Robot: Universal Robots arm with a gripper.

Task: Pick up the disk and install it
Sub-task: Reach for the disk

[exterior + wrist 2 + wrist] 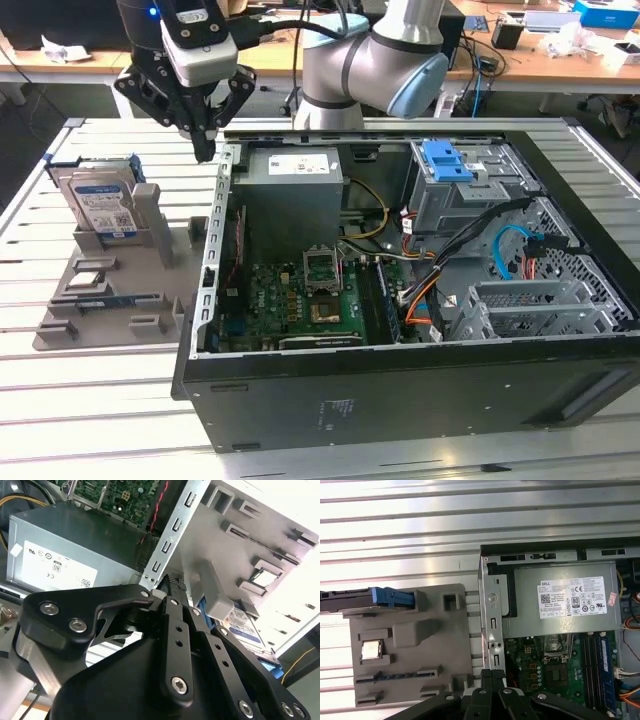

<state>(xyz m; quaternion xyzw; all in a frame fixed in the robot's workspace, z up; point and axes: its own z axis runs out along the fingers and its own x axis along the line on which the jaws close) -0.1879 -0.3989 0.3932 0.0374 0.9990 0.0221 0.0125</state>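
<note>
Hovering just above the metal side wall [222, 190] of the open computer case [400, 400], I am holding my pincer [205, 148] with its fingers pressed together, and it is pinching nothing. The disk [100, 200] is standing upright on its edge in the grey holder [150, 265], which is lying on the slatted table [80, 420] beside the case. It is toward the exterior view's left from my fingertips, lower than them and clearly apart. In the first wrist view I am seeing this disk by its thin edge, with its blue frame [395, 597] showing at one end. I am judging that the step in hand is the reach for the disk and that the task is only beginning. To do it well, I think I am needing to spread the fingers before coming down and to turn them across the thin sides. I should also take the body or the frame, not the label, and pull straight up so nothing is catching in the slot. Counting now, I am finding one pincer, one disk, one grey holder and one case. There is also one grey power-supply box [295, 175] and one blue latch [447, 160] without a drive.
</note>
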